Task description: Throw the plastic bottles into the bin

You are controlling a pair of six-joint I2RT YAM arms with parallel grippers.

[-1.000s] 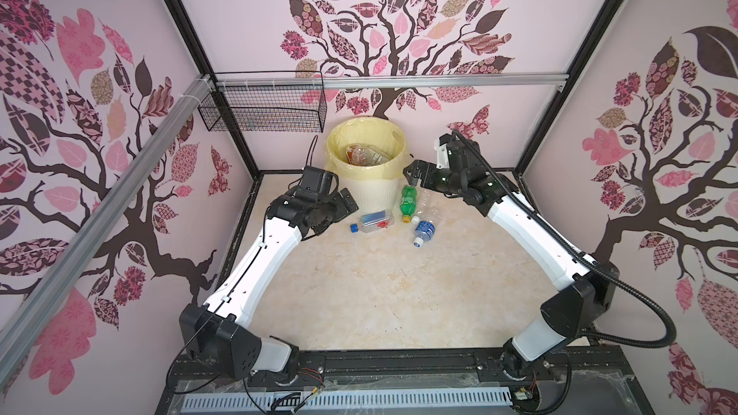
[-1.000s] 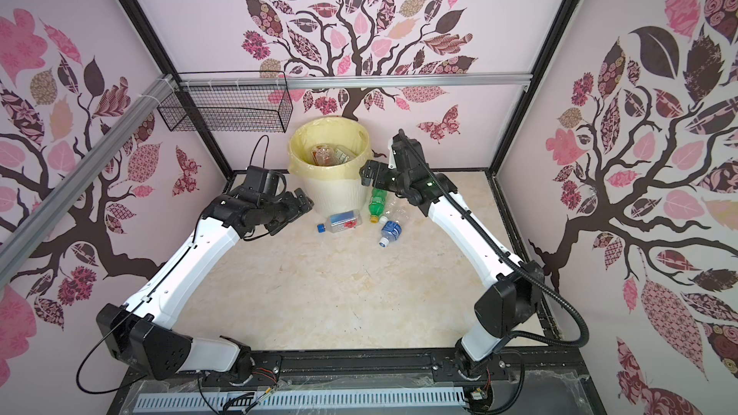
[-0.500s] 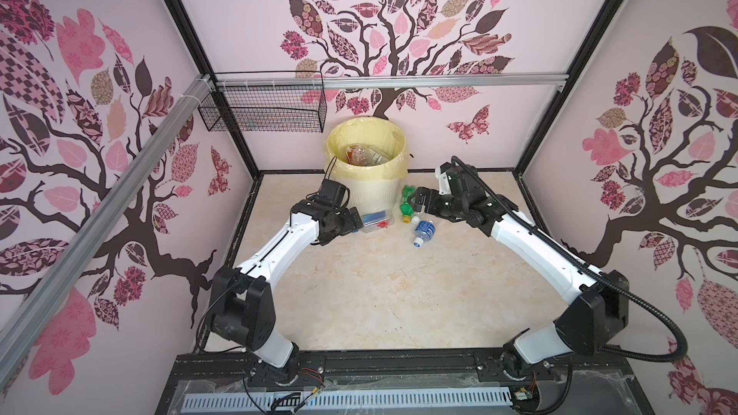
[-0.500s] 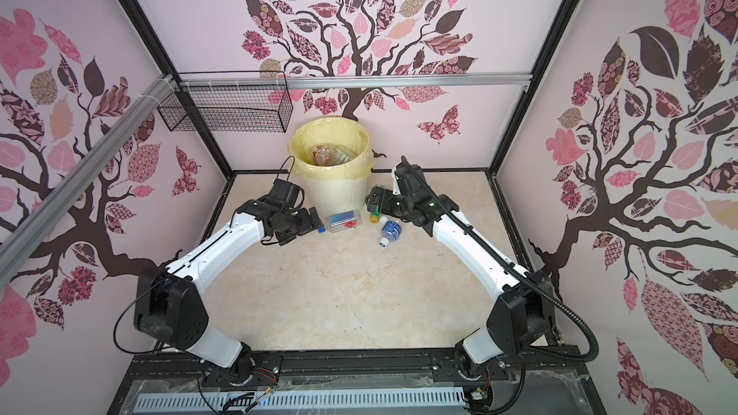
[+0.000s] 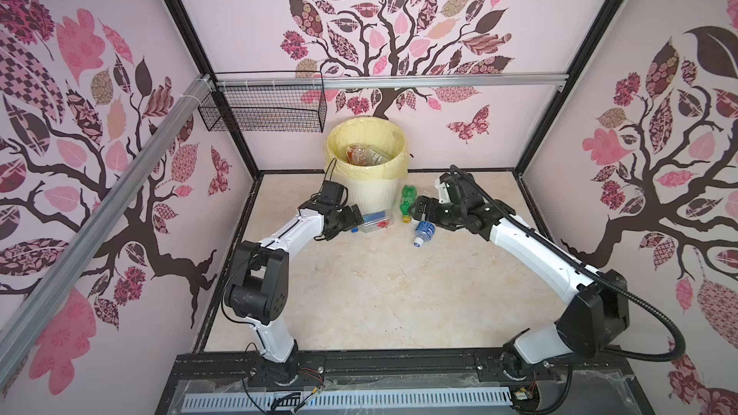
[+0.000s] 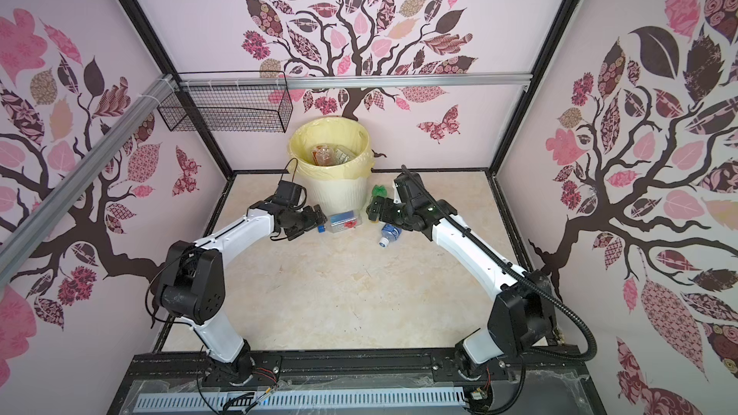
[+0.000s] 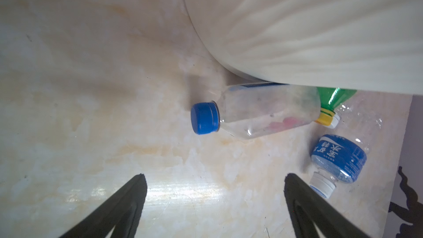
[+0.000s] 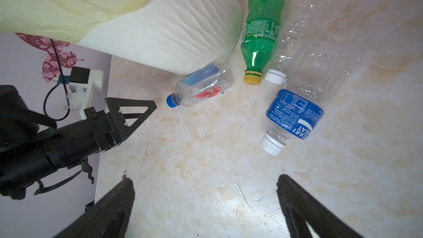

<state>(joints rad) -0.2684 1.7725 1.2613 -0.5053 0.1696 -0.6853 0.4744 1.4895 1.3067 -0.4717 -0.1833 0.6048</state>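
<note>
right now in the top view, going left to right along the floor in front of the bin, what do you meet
left gripper → clear bottle with blue cap → green bottle → blue-labelled bottle

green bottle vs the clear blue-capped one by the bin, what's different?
Colour: the green bottle has a yellow cap; the clear bottle a blue cap.
Pose: the green bottle lies cap toward the front, the clear bottle crosswise, cap toward the left gripper.
Place: the green bottle lies right of the bin, the clear bottle in front of it.
Both lie flat, capped, unheld.
</note>
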